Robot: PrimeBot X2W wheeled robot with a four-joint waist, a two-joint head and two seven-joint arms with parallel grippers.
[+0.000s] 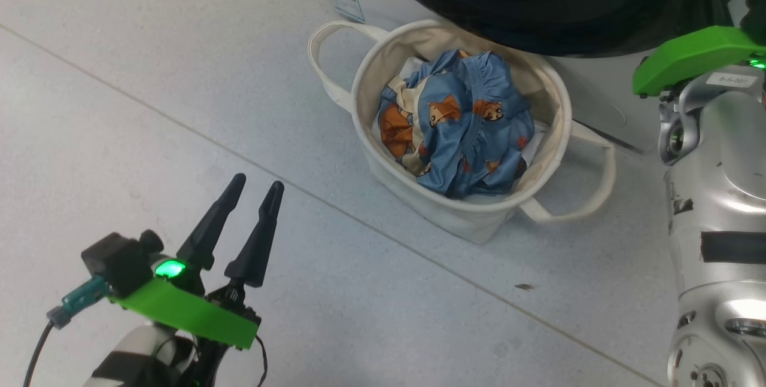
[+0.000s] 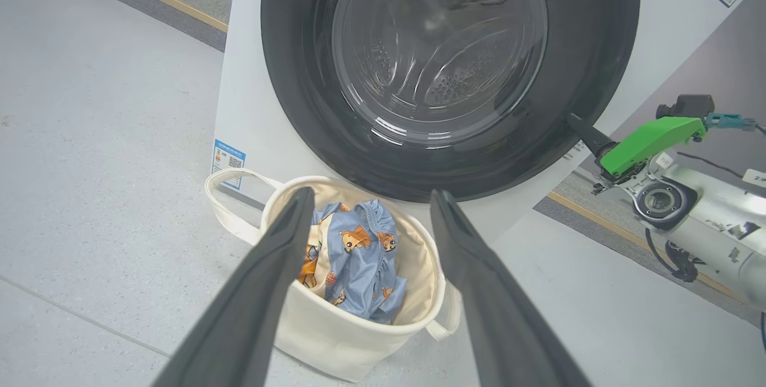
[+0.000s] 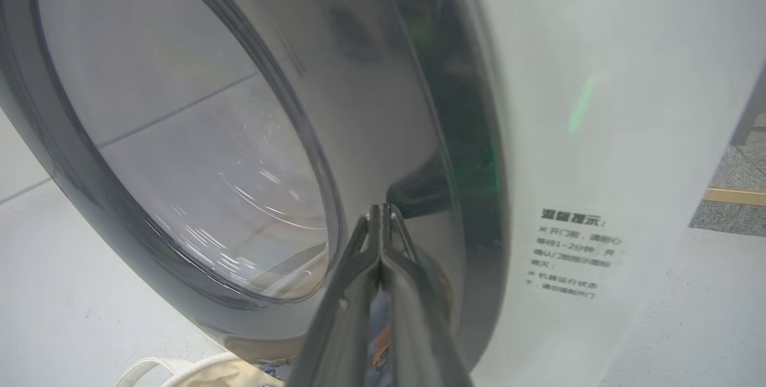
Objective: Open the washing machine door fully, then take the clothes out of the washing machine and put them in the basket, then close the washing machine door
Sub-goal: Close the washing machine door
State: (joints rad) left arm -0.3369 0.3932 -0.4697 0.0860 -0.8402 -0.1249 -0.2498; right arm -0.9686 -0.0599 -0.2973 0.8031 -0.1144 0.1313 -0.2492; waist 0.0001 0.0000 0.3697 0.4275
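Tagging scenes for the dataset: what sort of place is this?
Likely a laundry area, perhaps a test room: a white front-loading washing machine, a canvas basket holding clothes in front of it, all on a pale tiled floor.

We log four items, places given relative to washing machine.

- washing machine [image 2: 245, 106]: white front-loading box; blue label sticker [image 2: 228, 162] at lower front corner; small printed text [image 3: 571, 252] on front beside door.
- washing machine door [image 2: 299, 76]: large, round, glossy black, with bulging clear glass window [image 2: 440, 46]; swung in against machine front; we cannot tell whether it is latched.
- basket [image 1: 419, 195]: round cream canvas tub with two looped handles [image 1: 347, 24]; upright, just in front of machine, below door.
- clothes [image 1: 461, 136]: blue fabric with orange-brown bears, crumpled inside basket.
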